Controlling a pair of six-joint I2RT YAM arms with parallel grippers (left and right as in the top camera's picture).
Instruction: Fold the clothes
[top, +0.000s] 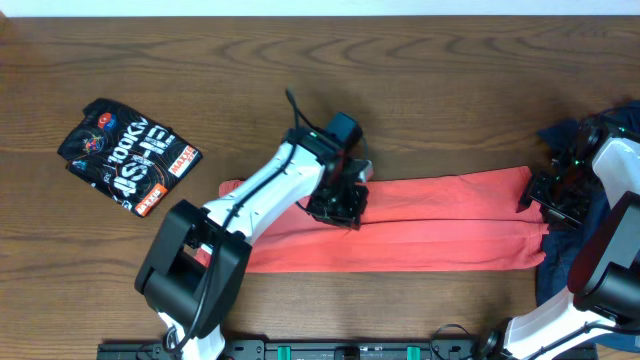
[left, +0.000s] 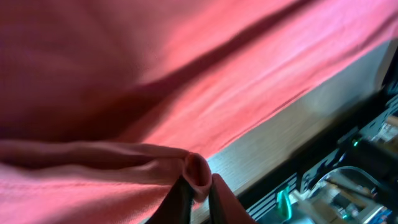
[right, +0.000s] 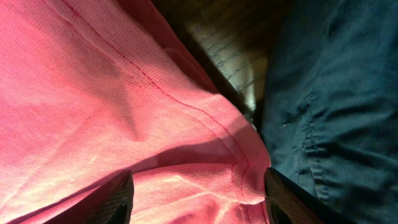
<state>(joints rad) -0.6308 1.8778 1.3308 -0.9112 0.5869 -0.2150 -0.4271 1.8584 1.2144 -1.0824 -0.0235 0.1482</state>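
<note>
Lying as a long, half-folded band across the table (top: 420, 70), the red garment (top: 430, 230) was pinched mid-length by the left gripper (left: 199, 190), the right gripper (right: 199, 196) spread over its end — one black shirt (top: 128, 155) sat folded, a blue heap (top: 590, 250) waited.

coral-red garment (top: 430, 225), black shirt (top: 128, 157) printed white and red, navy cloth (right: 336, 93), brown table (top: 450, 90).

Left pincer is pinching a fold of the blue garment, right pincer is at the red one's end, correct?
No: the left pincer pinches a fold of the red garment, not the blue garment, per the left wrist view. The rest holds.
</note>
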